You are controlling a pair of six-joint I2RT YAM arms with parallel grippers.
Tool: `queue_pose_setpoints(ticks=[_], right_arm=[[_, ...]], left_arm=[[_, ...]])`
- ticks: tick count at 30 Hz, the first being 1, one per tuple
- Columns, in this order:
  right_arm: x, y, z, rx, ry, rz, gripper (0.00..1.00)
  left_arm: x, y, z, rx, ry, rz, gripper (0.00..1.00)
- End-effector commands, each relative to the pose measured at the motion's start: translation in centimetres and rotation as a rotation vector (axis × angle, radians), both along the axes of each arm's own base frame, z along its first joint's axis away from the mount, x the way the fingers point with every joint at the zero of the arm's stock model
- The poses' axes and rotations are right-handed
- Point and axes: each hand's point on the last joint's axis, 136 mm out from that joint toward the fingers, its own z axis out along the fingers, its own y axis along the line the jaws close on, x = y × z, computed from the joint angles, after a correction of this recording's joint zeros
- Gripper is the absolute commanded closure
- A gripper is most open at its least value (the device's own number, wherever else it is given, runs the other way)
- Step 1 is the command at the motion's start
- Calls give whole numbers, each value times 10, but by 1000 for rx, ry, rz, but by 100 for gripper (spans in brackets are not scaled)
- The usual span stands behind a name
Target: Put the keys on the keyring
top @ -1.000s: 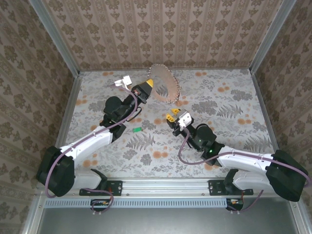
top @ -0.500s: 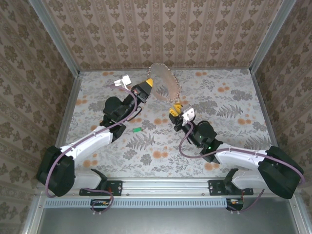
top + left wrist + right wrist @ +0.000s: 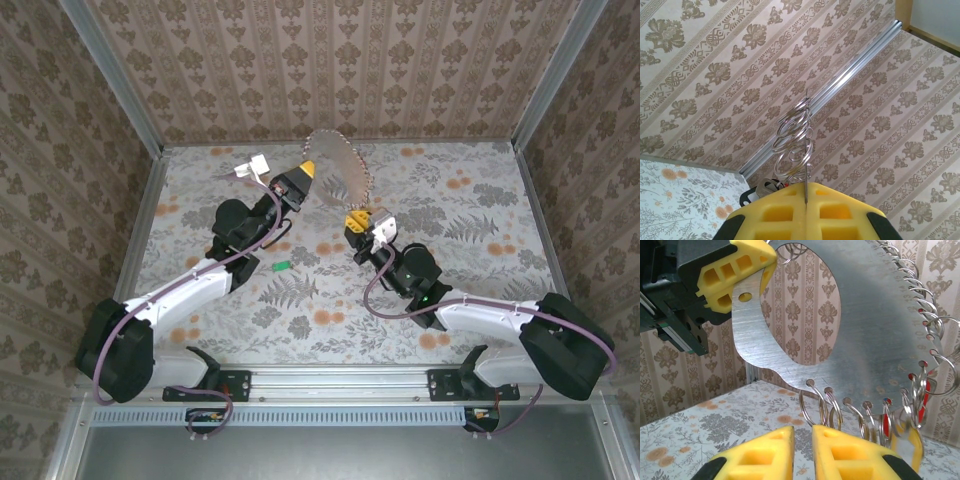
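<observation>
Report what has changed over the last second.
The right hand moved forward, away from its base, up to the lower edge of the ringed metal disc, closing down to a slim gap. Unchanged: the left hand stays clamped on the disc, and the green key lies on the table.

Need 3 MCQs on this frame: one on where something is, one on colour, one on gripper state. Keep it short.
1. Where is the green key?
A) on the table
B) inside a bowl
C) in a drawer

2. What colour are the right gripper's fingers?
A) blue
B) yellow
C) white

3. The left gripper is:
A) open over the table
B) shut on the green key
C) shut on the metal disc

Key:
1 A, it lies flat on the patterned surface.
2 B, both foam fingers are yellow.
3 C, its fingers are closed on the disc's thin edge.
</observation>
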Motion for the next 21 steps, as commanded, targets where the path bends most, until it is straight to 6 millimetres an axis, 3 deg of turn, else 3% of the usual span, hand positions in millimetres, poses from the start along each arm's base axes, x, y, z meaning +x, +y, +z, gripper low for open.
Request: queue_pose_setpoints(ticks=[1, 15, 21], right_arm=[[3, -3, 22, 71, -42, -17, 80], [11, -8, 13, 50, -27, -53, 76], [8, -8, 22, 83, -52, -25, 78]], left_arm=[[-8, 6, 26, -80, -67, -2, 100], [-8, 5, 28, -90, -71, -9, 100], [-7, 3, 25, -89, -63, -15, 100]])
